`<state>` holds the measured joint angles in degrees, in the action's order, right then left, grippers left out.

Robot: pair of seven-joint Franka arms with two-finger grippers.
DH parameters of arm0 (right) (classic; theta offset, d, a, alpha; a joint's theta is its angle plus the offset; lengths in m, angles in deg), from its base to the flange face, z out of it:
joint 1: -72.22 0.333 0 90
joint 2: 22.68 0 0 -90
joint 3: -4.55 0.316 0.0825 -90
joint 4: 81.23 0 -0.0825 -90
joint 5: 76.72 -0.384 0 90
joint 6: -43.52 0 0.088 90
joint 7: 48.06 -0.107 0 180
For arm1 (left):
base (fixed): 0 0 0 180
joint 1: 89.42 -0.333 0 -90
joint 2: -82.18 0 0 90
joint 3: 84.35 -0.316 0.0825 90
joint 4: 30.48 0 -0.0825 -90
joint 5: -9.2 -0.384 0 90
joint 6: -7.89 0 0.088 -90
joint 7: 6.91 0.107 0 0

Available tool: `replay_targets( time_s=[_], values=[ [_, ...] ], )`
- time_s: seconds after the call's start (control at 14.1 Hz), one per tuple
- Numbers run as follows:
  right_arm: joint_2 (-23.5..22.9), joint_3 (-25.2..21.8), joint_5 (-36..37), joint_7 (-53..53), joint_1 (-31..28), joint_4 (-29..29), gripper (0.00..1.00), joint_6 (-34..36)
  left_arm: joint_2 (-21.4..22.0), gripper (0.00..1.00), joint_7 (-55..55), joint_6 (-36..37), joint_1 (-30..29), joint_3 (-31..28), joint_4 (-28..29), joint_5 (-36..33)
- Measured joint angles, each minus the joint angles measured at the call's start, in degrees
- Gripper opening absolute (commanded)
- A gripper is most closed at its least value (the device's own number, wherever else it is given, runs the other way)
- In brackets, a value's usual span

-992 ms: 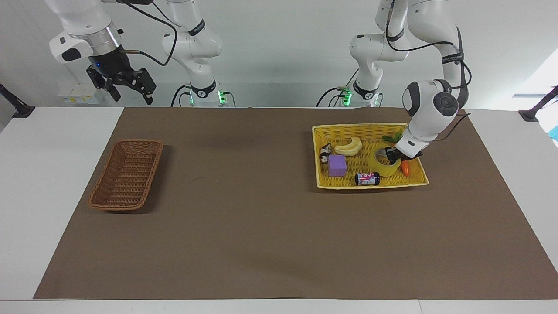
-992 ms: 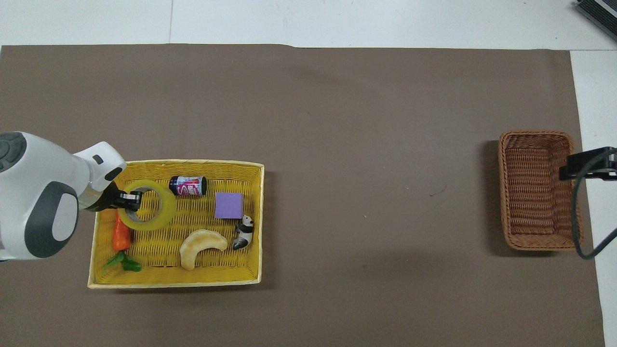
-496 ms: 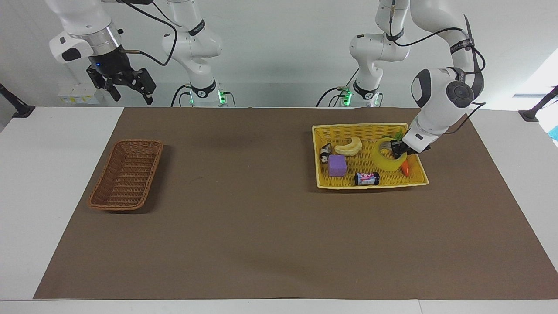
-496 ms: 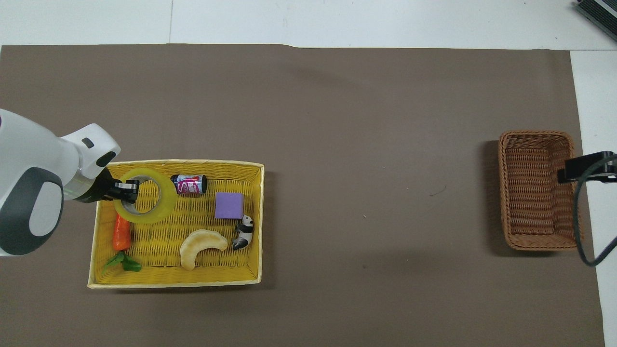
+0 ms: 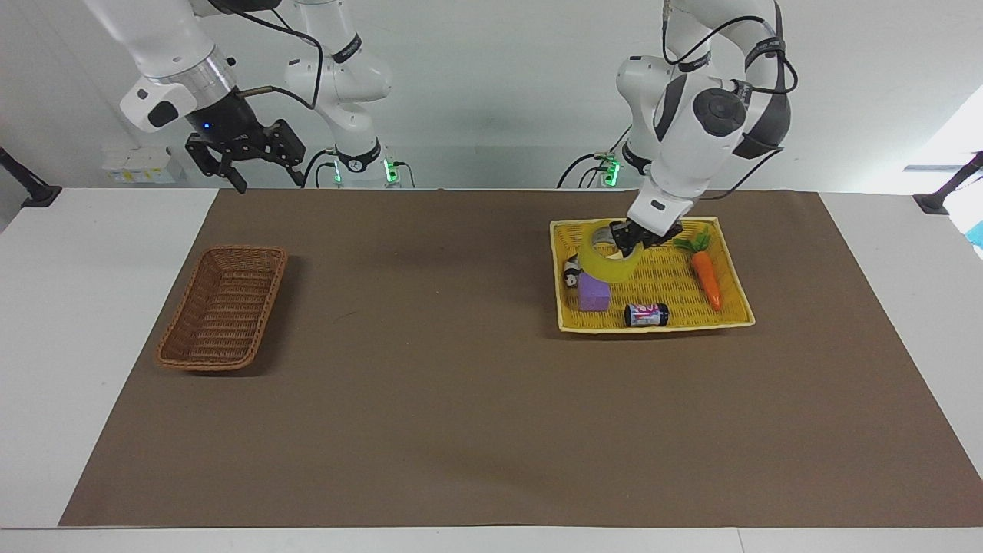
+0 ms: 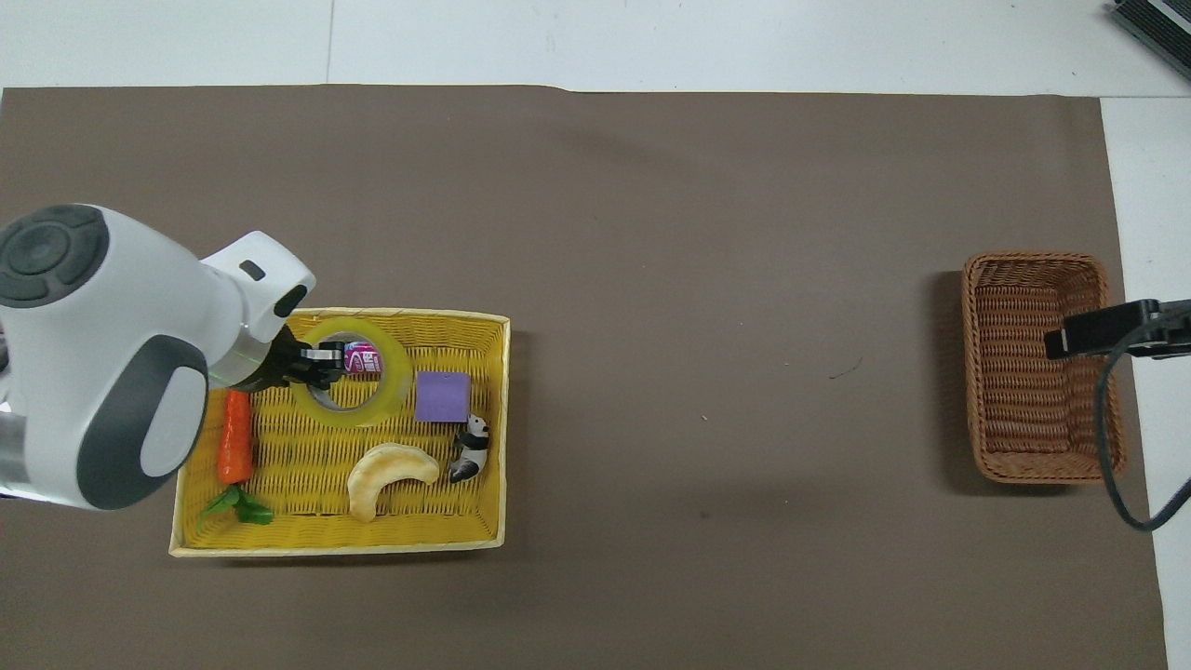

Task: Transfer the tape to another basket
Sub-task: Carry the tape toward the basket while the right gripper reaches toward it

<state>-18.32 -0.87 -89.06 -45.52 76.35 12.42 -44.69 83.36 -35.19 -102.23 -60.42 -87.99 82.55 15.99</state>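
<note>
My left gripper (image 5: 631, 238) is shut on the rim of the yellow translucent tape (image 5: 605, 259) and holds it in the air over the yellow tray-basket (image 5: 668, 286). In the overhead view the left gripper (image 6: 321, 358) grips the tape (image 6: 395, 393) over the small can. The narrow brown wicker basket (image 5: 223, 307) stands at the right arm's end of the table and holds nothing; it also shows in the overhead view (image 6: 1023, 409). My right gripper (image 5: 242, 157) hangs open, high up beside that basket, with one finger (image 6: 1103, 332) showing over the basket's edge.
The yellow tray-basket (image 6: 298, 456) holds a carrot (image 5: 706, 278), a purple block (image 5: 594, 292), a small can (image 5: 647, 314), a panda figure (image 5: 570, 274) and a pale banana (image 6: 389, 476). Brown mat lies between the two baskets.
My left gripper has lifted the tape off the tray floor and carried it toward the right arm's end, over the can and block. My right gripper has shifted slightly toward the table's middle.
</note>
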Motion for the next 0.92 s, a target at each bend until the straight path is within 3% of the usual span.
replay_targets(
  time_s=[0.42, 0.71, 0.92],
  values=[
    [0.03, 0.16, -15.91, 1.51, 1.23, 5.01, 1.00, -2.11, -0.39, 0.00, -11.36, -11.60, 13.32, 0.24, -0.78, 7.63],
    [0.75, 0.18, -23.60, 6.71, 4.18, 11.62, 1.00, -5.68, -2.37, 0.00, -11.36, -12.32, 14.10, 1.39, -5.58, 14.59],
    [1.79, 0.18, -28.16, 9.88, 5.42, 15.86, 1.00, -7.87, -7.15, 0.00, -11.98, -12.91, 14.15, 4.36, -11.14, 16.90]
  ],
)
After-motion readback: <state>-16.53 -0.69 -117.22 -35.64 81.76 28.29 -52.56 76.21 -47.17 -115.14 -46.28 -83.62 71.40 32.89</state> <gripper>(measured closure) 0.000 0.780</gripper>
